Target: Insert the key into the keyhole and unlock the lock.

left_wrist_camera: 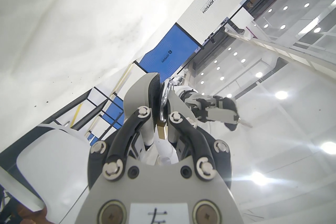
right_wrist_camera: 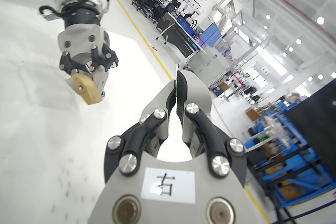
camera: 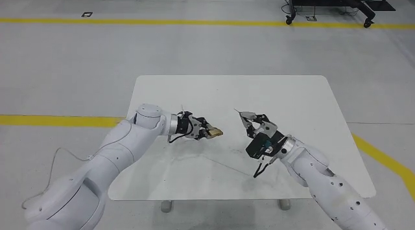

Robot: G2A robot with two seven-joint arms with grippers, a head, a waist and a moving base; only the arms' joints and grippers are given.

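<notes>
Above the white desk (camera: 292, 94), the left claw (camera: 207, 130) grips a brass padlock (camera: 215, 132) (keyhole end toward the other arm); the right claw (camera: 249, 121) pinches a slim key (camera: 240, 111) nearby, not touching.

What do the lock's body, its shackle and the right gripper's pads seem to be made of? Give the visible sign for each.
Lock body: likely brass, given its golden-yellow colour and dull satin sheen.
Shackle: probably chromed steel, as it looks silvery and mirror-bright.
Pads: probably rubber or a similar soft plastic, as they are matte black and ribbed.
</notes>
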